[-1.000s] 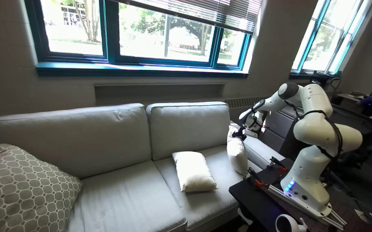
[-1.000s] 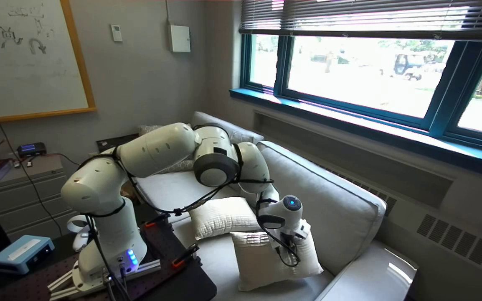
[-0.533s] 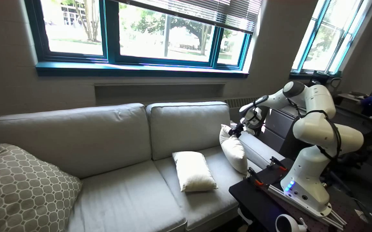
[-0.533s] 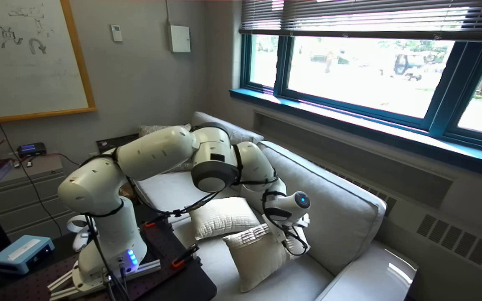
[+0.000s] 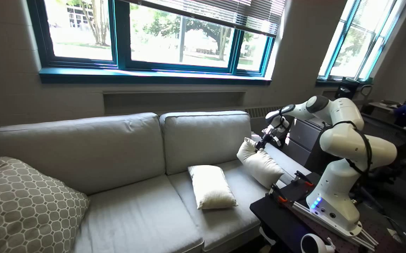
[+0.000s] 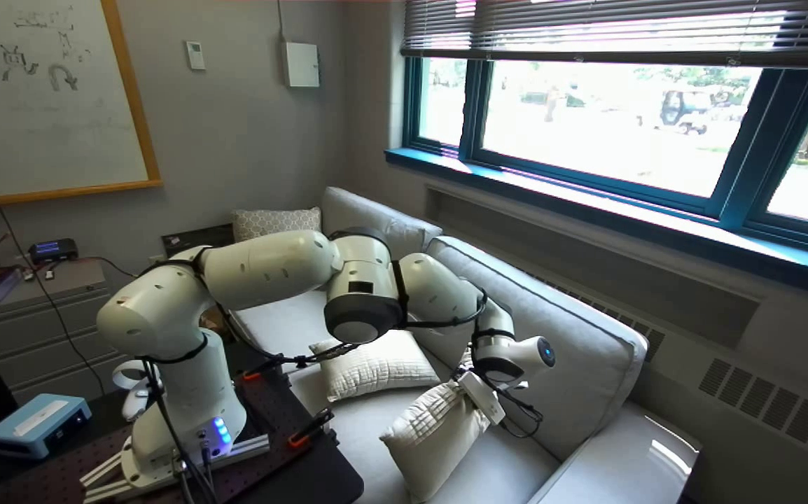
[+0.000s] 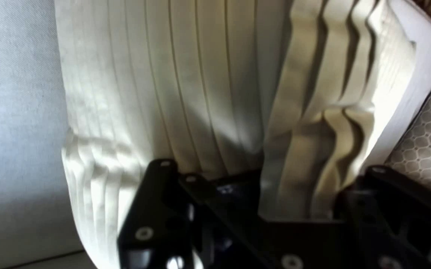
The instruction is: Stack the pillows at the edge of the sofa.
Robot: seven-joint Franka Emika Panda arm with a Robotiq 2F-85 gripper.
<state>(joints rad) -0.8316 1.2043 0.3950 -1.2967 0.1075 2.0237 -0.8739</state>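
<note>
One loose pillow, cream and rectangular, plump in its middle and narrow at its corners, lies on the seat of the sofa, just beside the seam which divides it. Its cloth looks finely ridged. Apart from it, nearer to the padded armrest, I see the gripper clenched on the upper border of the held pillow, which is also cream and slants below the grip. In the wrist view its sewn pleats run straight over much of the face, then buckle into soft waves close to the black fingers. Whether its lower edge touches the seat, I cannot tell. The arm, smooth, white and rounded, reaches there from the dark table, whose corner stands close to the front edge of the seat. The sofa is covered in grey woven fabric, and two back cushions rise behind with firm, seamed edges. At the end far from the table rests a patterned cushion, beige with a net of pale rounded cells. As for room to move, a long stretch of smooth seat runs between this cushion and the loose pillow, while only a narrower strip lies between the two pillows. Above the seat, the air is open up to the window.
</note>
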